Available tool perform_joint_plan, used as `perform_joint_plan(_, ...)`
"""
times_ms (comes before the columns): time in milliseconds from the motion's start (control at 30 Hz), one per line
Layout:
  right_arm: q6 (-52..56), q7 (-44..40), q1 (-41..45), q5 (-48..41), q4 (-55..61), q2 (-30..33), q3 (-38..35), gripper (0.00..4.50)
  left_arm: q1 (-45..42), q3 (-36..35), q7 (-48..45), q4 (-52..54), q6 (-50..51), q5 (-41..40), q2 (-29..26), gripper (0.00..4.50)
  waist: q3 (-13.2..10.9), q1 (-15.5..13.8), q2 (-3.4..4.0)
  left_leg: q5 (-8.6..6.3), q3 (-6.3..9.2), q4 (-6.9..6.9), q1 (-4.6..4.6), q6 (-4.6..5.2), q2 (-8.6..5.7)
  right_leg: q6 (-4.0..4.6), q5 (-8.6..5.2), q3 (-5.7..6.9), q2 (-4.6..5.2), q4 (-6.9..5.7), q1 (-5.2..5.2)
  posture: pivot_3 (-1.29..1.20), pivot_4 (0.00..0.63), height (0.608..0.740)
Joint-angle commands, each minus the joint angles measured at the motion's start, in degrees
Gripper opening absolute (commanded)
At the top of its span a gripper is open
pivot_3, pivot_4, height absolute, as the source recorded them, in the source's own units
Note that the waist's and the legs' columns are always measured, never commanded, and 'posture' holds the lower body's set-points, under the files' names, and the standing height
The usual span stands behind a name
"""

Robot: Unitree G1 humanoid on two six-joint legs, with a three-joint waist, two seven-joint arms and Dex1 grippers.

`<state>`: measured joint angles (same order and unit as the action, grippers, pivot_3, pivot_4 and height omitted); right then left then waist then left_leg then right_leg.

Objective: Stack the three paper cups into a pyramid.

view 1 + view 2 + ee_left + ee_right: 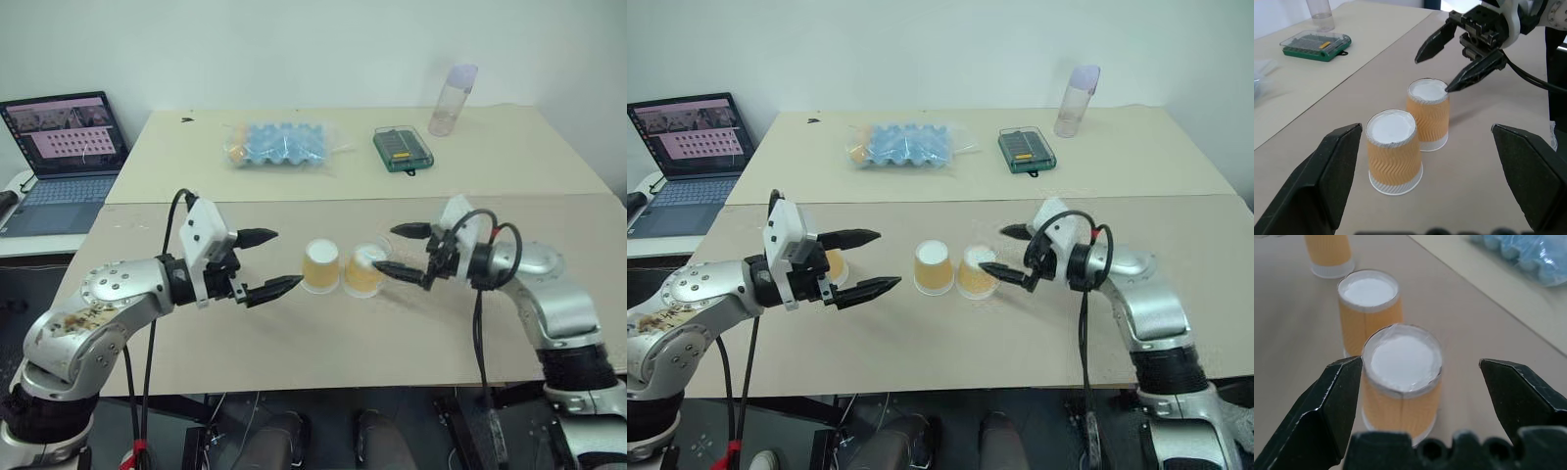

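Left eye view takes in the table (294,343) first, a broad beige board. On its far part lie a blue egg tray in a bag (279,144), a green case (402,148) and a clear bottle (453,100); a laptop (61,157) sits off to the robot's left.

Next come the arms. The left gripper (265,264) hovers with its fingers spread wide, holding nothing, near the left-hand cup of the pair. The right gripper (404,250) also has its fingers spread, one to each side of the right-hand cup's top, gripping nothing.

Smallest are the three paper cups, all upside down. Two cups (320,266) (363,271) stand side by side, touching or nearly so, in the middle of the table. The third cup (834,264) stands apart, to their left, partly hidden behind the left gripper.

Judging by this, the base of the pyramid looks set and the top is not yet placed. The next move calls for closing a gripper on the lone cup, lifting it, and setting it down across the two white bases without knocking either one.
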<state>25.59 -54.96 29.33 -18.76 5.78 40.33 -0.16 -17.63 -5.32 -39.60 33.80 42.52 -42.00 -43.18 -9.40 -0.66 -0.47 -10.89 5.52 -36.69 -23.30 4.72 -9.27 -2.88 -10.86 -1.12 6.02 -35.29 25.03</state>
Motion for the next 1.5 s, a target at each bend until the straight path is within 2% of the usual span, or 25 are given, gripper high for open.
perform_joint_plan(33,-0.04,-0.56,3.9,-0.84,1.02,3.47,-3.66,4.42,-0.29,-0.68,7.75,1.82,-3.88,5.19,4.45,4.5,0.0,-0.06,0.0,0.0,0.0,0.0,-0.01,0.0,0.0,0.0,0.0,0.0,0.01,0.01,-0.01,0.0,0.15,0.74)
perform_joint_plan(67,0.18,-0.81,4.34,-1.15,1.25,4.07,-3.93,4.42,-0.28,-0.69,9.49,1.98,-4.53,6.45,5.68,4.5,-0.02,-0.13,-0.03,0.0,0.0,0.0,-0.01,0.0,-0.01,0.0,0.0,0.0,0.04,0.05,-0.03,0.0,0.15,0.74)
perform_joint_plan(133,2.87,-3.53,4.62,-4.58,5.1,6.79,-5.26,4.42,-0.57,-2.07,20.33,2.46,-4.88,11.53,11.7,4.5,-0.06,-0.25,-0.1,0.0,0.0,-0.01,-0.05,0.0,0.0,0.0,0.01,0.03,0.17,0.08,-0.23,0.0,0.15,0.74)
perform_joint_plan(267,8.22,-8.96,4.01,-12.28,12.8,12.35,-8.08,4.42,4.95,-0.34,34.83,8.33,-5.31,22.83,19.61,4.5,-0.07,-0.5,-0.15,-0.04,0.02,-0.12,-0.24,0.03,0.03,-0.03,0.03,0.05,0.22,0.22,-0.16,0.0,0.15,0.74)
perform_joint_plan(433,14.19,-11.19,3.75,-21.87,17.78,14.78,-11.19,4.42,14.09,4.34,41.77,10.98,-5.0,32.32,23.07,4.5,-0.06,-0.75,-0.19,-0.18,0.01,-0.14,-0.24,0.16,0.06,-0.04,0.02,0.03,0.22,0.25,-0.21,0.0,0.15,0.74)
perform_joint_plan(567,15.71,-10.24,2.39,-23.52,19.57,15.61,-11.42,4.42,17.9,2.39,45.0,9.98,-3.52,34.5,26.82,4.5,-0.06,-1.57,-0.2,-0.18,0.0,-0.2,-0.2,0.15,0.08,-0.06,0.01,0.14,0.25,0.26,-0.31,0.0,0.15,0.74)
perform_joint_plan(733,15.66,-8.61,-0.61,-23.52,19.74,15.88,-12.56,4.42,18.91,0.9,43.27,7.51,-5.83,36.31,26.82,4.5,-0.07,-2.17,-0.22,-0.18,0.01,-0.23,-0.07,0.15,0.09,-0.13,-0.03,0.28,0.3,0.29,-0.52,0.0,0.15,0.74)
perform_joint_plan(1033,16.03,-6.78,-2.58,-25.08,21.05,16.21,-14.75,4.42,15.95,0.64,37.17,0.01,-7.81,35.03,26.43,4.5,-0.07,-2.28,-0.22,-0.2,0.0,-0.23,-0.16,0.18,0.07,-0.13,-0.03,0.29,0.31,0.28,-0.43,0.0,0.15,0.74)
perform_joint_plan(1500,15.41,-5.85,-7.84,-25.86,19.5,15.82,-15.11,4.42,10.55,-0.2,35.36,-8.1,-11.44,35.68,27.33,4.5,-0.07,-2.21,-0.24,-0.2,0.0,-0.25,-0.16,0.18,0.07,-0.14,-0.03,0.3,0.32,0.29,-0.44,0.0,0.15,0.74)
